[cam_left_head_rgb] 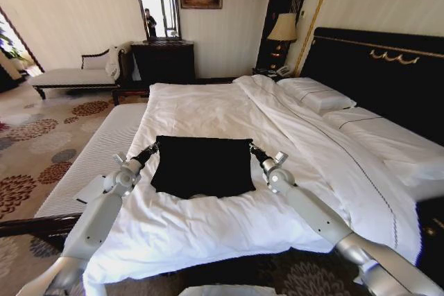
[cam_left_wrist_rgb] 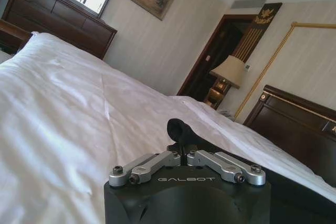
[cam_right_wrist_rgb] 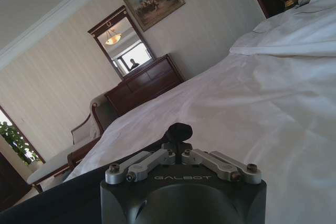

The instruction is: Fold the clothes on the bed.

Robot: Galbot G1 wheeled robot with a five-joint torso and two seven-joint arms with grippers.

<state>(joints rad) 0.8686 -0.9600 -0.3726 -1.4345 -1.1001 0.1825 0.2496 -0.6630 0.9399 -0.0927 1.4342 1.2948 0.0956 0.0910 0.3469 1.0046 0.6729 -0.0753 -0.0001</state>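
Note:
The clothes (cam_left_head_rgb: 202,166), a black T-shirt, are held up in a roughly square shape above the white duvet of the bed (cam_left_head_rgb: 208,105), near its foot. My left gripper (cam_left_head_rgb: 154,148) is at the shirt's far left corner and my right gripper (cam_left_head_rgb: 252,148) at its far right corner. In the left wrist view the left gripper (cam_left_wrist_rgb: 181,128) has its dark fingertips pressed together, with black fabric (cam_left_wrist_rgb: 299,187) running off beside it. The right gripper (cam_right_wrist_rgb: 178,131) looks the same in the right wrist view, fingertips shut, black cloth (cam_right_wrist_rgb: 58,200) alongside. Both appear pinched on the shirt's edge.
Pillows (cam_left_head_rgb: 316,95) and a dark headboard (cam_left_head_rgb: 378,67) lie to the right. A striped bench (cam_left_head_rgb: 90,157) runs along the bed's left side. A dresser with mirror (cam_left_head_rgb: 163,60), a chaise (cam_left_head_rgb: 73,74) and a lamp (cam_left_head_rgb: 283,29) stand against the far wall.

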